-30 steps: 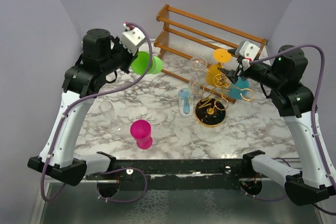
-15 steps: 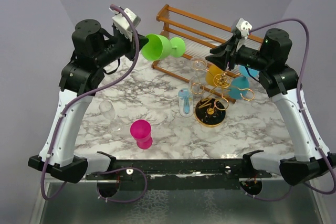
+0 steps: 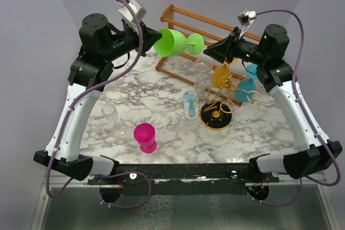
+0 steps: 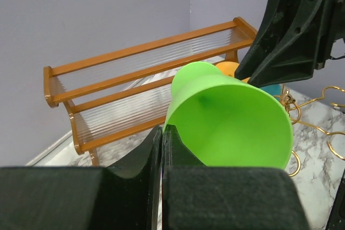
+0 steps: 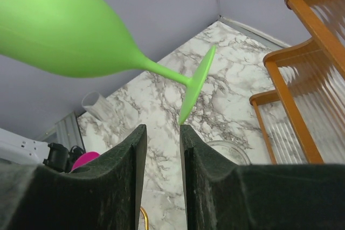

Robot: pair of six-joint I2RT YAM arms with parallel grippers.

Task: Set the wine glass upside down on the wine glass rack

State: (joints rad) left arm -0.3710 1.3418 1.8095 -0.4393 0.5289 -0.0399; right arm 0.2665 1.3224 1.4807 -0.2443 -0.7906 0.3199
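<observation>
Marble-patterned tabletop (image 3: 161,95) between plain lilac walls, two black-and-white arms reaching in from its near edge. Grips the green wine glass (image 3: 173,42) by the rim of its bowl with the left hand (image 4: 161,136), fingers shut tight on the thin wall. Holds it on its side in the air, well above the tabletop's far edge, with the bowl toward the left arm and the stem and foot pointing to the right. Faces the glass's foot with the right hand (image 5: 161,130), fingers parted by a narrow gap and nothing between them, tips just short of the foot's lower edge; cannot tell whether they touch it. Lower down, toward the tabletop's right edge: wine glass rack (image 3: 217,112), gold wire loops on a round black base, with an orange glass (image 3: 220,77) and a teal glass (image 3: 245,89) among its arms. Along the far edge, behind the rack: brown wooden slatted shelf (image 3: 215,28). Close to the near edge: magenta glass (image 3: 145,134); toward the left edge, a clear glass (image 3: 111,115).
</observation>
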